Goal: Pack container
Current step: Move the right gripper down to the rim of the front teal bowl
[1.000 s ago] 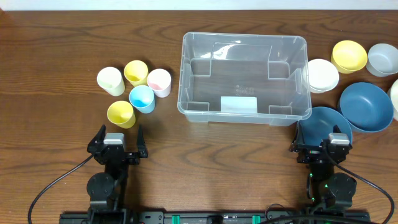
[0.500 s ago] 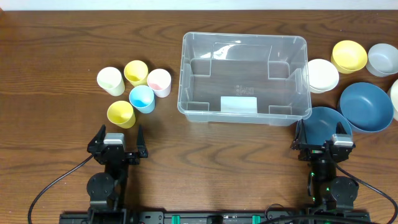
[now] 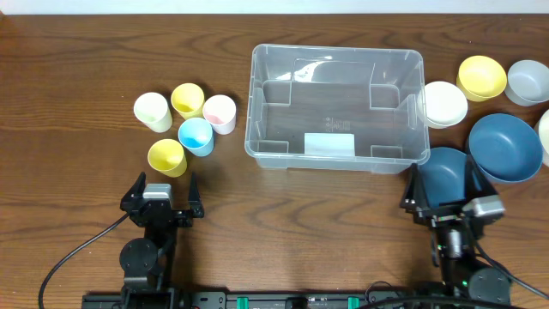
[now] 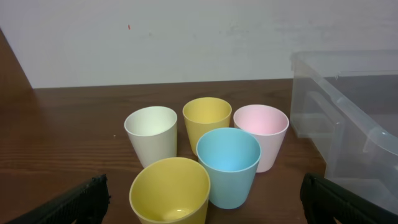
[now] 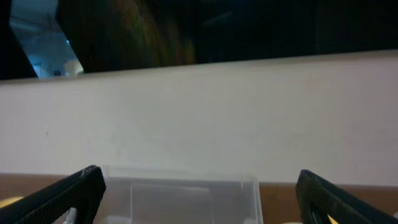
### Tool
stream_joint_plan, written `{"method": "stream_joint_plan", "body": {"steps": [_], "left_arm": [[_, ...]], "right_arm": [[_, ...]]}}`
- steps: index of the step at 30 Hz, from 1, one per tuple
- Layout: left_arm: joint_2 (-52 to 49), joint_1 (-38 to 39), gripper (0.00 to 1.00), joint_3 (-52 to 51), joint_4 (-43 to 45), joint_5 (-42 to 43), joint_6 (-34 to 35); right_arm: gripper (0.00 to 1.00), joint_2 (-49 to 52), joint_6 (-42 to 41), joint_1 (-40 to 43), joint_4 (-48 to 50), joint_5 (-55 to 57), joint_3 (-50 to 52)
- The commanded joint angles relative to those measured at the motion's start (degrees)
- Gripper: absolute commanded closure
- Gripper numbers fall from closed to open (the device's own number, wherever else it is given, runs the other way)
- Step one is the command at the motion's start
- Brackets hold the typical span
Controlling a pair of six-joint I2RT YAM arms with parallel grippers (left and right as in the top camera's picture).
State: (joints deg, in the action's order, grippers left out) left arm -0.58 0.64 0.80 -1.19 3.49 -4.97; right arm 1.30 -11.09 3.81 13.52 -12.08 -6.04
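Wood-grain desk (image 3: pixel 77 232) runs dark brown under everything. Nearest the robot, the left fingers (image 3: pixel 135 190) stand spread wide and hold nothing, pointing at a cluster of five cups. The right fingers (image 3: pixel 411 187) are also spread wide and empty, flanking the near edge of a dark blue bowl (image 3: pixel 442 167) as seen from overhead; whether they touch it cannot be told.

Just beyond the left fingers sits a yellow cup (image 3: pixel 166 156), upright, with a light blue cup (image 3: pixel 196 135) beside it. Behind those come a cream cup (image 3: pixel 152 111), a second yellow cup (image 3: pixel 187 99) and a pink cup (image 3: pixel 220 113), all upright and packed close together.

The container (image 3: pixel 252 112) sits mid-desk, right of the cups and clear of them, its inside bare. A pale label (image 3: pixel 329 144) shows on its near wall.

To its right, a larger blue bowl (image 3: pixel 506 148) lies just beyond the dark one. A white bowl (image 3: pixel 444 103) sits close against the container's right end. Farthest back are a yellow bowl (image 3: pixel 481 77) and a grey bowl (image 3: pixel 527 81).
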Motion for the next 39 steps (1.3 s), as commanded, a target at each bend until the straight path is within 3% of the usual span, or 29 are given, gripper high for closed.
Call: {"method": "stream_joint_plan", "body": {"steps": [1, 7, 13, 16, 19, 24, 28, 36, 39], "left_arm": [[0.28, -0.24, 0.02, -0.57, -2.49, 1.03, -0.81], [0.28, -0.24, 0.02, -0.57, -2.49, 1.03, -0.81], [0.28, -0.24, 0.02, -0.57, -2.49, 1.03, -0.81], [0.28, -0.24, 0.02, -0.57, -2.51, 1.03, -0.81], [0.28, -0.24, 0.02, -0.57, -2.49, 1.03, -0.81], [0.28, -0.24, 0.02, -0.57, -2.51, 1.03, -0.81], [0.28, -0.24, 0.02, -0.57, -2.49, 1.03, -0.81], [0.28, -0.24, 0.02, -0.57, -2.51, 1.03, -0.81], [0.28, -0.24, 0.02, -0.57, -2.51, 1.03, -0.81]], "right_arm": [[0.01, 4.13, 0.48, -0.33, -7.87, 2.89, -11.43], [0.01, 22.05, 1.14, -0.33, -35.93, 23.30, -33.59], [0.01, 34.73, -2.29, -0.35, -45.92, 14.45, -39.98], [0.01, 39.91, -4.04, -0.07, -49.03, 19.23, -39.60], [0.01, 43.36, -17.22, 3.23, -51.76, 24.41, -39.69], [0.01, 45.88, -30.58, 14.23, -54.75, 19.98, -39.67], [0.01, 49.35, -32.17, 19.85, -56.89, 17.31, -39.50], [0.01, 60.13, -39.08, 20.57, -58.93, 15.89, -35.76], [0.08, 65.11, -42.56, 20.57, -58.95, 15.89, -35.41]]}}
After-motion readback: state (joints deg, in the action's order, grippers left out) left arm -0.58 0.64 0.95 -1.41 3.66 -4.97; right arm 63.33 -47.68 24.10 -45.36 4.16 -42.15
